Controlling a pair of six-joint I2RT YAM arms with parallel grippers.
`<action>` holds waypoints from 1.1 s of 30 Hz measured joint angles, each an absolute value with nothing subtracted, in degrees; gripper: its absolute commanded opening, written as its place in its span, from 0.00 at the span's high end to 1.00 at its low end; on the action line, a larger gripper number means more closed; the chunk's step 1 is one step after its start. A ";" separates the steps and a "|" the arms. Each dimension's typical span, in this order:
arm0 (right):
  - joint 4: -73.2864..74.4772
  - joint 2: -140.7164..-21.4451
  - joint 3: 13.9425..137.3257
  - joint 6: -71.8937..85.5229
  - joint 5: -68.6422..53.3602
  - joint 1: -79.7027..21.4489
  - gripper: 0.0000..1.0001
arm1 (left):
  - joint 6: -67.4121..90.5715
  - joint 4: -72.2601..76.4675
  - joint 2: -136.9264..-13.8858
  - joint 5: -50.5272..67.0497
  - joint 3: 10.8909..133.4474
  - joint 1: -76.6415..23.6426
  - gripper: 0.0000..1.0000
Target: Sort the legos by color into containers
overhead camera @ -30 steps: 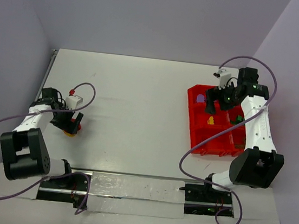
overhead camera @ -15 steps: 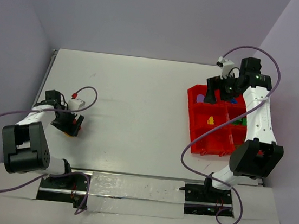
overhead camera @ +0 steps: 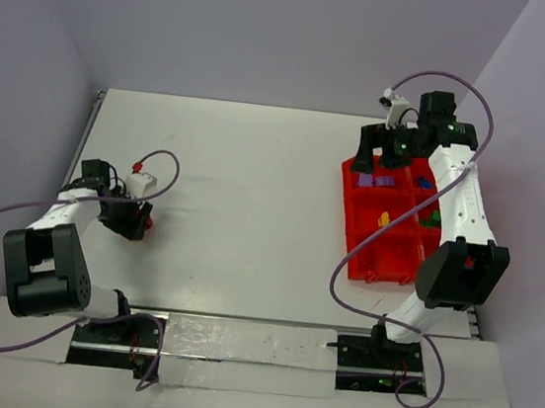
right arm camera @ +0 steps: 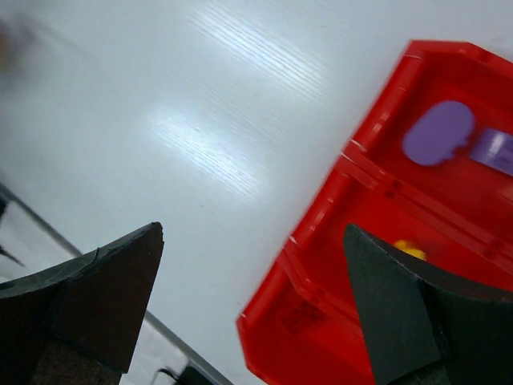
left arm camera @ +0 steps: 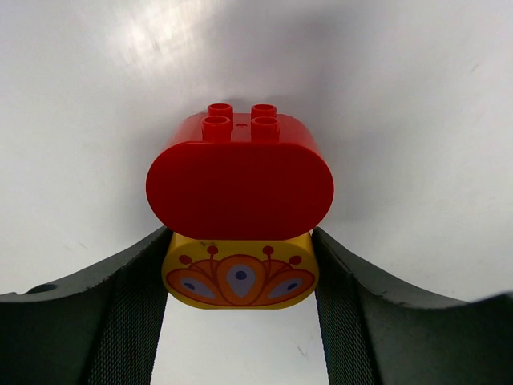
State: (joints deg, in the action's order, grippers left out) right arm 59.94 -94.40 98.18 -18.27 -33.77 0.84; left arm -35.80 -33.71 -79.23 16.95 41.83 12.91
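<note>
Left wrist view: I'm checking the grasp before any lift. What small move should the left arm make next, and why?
Probably lift the left fingers a little. They flank the yellow-orange patterned piece, which sits against the red rounded brick, and have closed on its sides, and both lie on the table.

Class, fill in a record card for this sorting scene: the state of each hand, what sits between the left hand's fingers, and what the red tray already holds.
Left hand: low over the table, left side, fingers either side of a brick pair; gripping the yellow one
Brick pair: red lego with four studs, directly against a yellow patterned lego
Right hand: open, empty, above the tray's far-left corner
Red tray: right side of table
Tray contents seen: purple legos in one compartment; yellow lego in the neighbouring one
</note>
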 measured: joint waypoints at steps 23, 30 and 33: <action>46.46 -114.50 110.78 5.84 -57.84 -18.99 0.00 | -26.28 -6.54 -87.47 27.71 63.98 -27.63 0.81; 47.08 -114.76 110.78 5.07 -57.61 -20.35 0.00 | -25.98 -5.52 -90.25 27.62 68.15 -27.85 0.82; 47.63 -115.37 110.78 4.49 -56.18 -20.52 0.00 | -26.21 -5.29 -90.72 27.60 68.79 -28.36 0.83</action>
State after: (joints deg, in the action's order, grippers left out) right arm 47.63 -115.37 110.78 4.49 -56.18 -20.52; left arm -26.21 -5.29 -90.72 27.60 68.79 -28.36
